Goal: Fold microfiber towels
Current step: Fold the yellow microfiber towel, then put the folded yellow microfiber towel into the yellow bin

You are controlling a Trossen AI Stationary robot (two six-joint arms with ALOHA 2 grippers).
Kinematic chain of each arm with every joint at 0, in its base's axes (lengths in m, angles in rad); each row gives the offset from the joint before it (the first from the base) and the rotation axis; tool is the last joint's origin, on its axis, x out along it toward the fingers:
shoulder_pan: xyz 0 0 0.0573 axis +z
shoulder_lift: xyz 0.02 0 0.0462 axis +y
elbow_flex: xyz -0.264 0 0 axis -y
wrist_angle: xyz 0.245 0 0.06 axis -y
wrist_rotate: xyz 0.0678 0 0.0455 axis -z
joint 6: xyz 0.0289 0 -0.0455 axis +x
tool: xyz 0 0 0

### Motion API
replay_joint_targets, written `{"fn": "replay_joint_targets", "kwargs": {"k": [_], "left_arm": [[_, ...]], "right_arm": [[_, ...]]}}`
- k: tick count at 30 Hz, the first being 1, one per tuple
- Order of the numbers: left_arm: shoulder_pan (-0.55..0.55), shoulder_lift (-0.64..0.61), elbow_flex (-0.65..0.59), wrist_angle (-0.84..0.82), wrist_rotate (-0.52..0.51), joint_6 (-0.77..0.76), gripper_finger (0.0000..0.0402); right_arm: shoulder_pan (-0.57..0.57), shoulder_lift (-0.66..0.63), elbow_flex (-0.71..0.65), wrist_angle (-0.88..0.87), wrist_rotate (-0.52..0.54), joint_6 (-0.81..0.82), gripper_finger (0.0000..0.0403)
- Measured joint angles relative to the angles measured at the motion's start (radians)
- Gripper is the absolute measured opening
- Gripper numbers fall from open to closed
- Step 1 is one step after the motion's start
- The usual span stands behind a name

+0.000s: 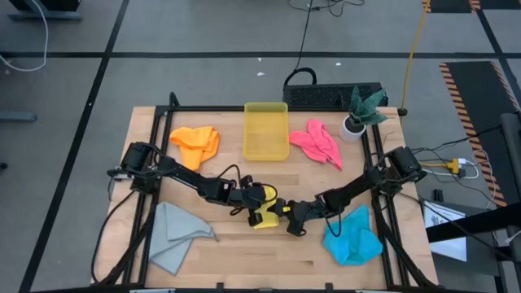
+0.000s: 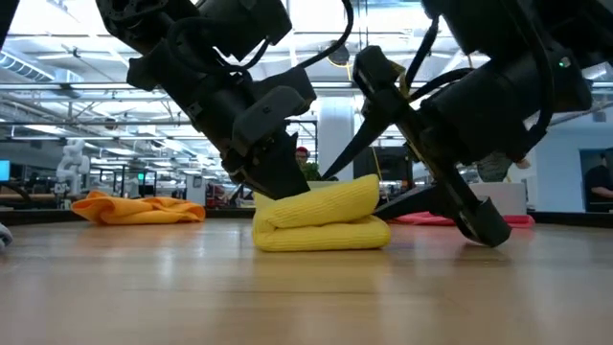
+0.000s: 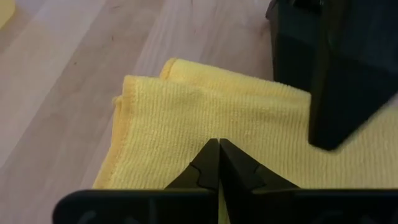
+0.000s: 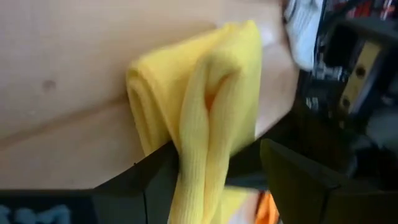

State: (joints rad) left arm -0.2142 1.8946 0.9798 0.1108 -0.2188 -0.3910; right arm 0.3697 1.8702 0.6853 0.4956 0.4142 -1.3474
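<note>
My left claw is shut, its tips resting on the folded yellow towel at the table's front middle. My right claw stands wide, one finger against the towel's fold. Orange, pink, grey and blue towels lie crumpled around

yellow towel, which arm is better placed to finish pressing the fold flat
Left, probably. The left pincer is shut with its tips resting on top of the folded yellow towel, while the right pincer is open at the towel's edge, a fold between its fingers.
</note>
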Motion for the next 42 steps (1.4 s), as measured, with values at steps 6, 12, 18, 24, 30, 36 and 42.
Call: {"fn": "replay_joint_targets", "kwargs": {"k": [6,12,18,24,30,36,42], "left_arm": [[0.000,0.000,0.000,0.001,0.000,0.012,0.0004],[0.000,0.000,0.000,0.019,0.000,0.020,0.0015],[0.000,0.000,0.000,0.022,0.000,0.019,0.0003],[-0.004,-0.020,-0.001,0.002,0.001,0.013,0.0017],[-0.047,-0.181,0.013,-0.115,-0.017,0.018,0.0004],[-0.114,-0.303,0.013,-0.257,-0.113,-0.009,0.0014],[-0.191,-0.319,0.013,-0.411,-0.235,-0.112,0.0005]], "right_arm": [[0.031,-0.034,-0.002,-0.093,0.057,0.051,0.0214],[-0.004,-0.029,-0.002,-0.082,-0.072,0.136,0.0209],[-0.048,-0.028,-0.003,-0.021,-0.157,0.060,0.0186],[-0.079,-0.028,-0.003,-0.031,-0.187,0.072,0.0148],[-0.103,-0.028,-0.002,-0.029,-0.211,0.097,0.0087],[-0.109,-0.021,-0.002,0.039,-0.230,0.134,0.0034],[-0.096,-0.019,-0.002,0.123,-0.164,0.337,0.0006]]}}
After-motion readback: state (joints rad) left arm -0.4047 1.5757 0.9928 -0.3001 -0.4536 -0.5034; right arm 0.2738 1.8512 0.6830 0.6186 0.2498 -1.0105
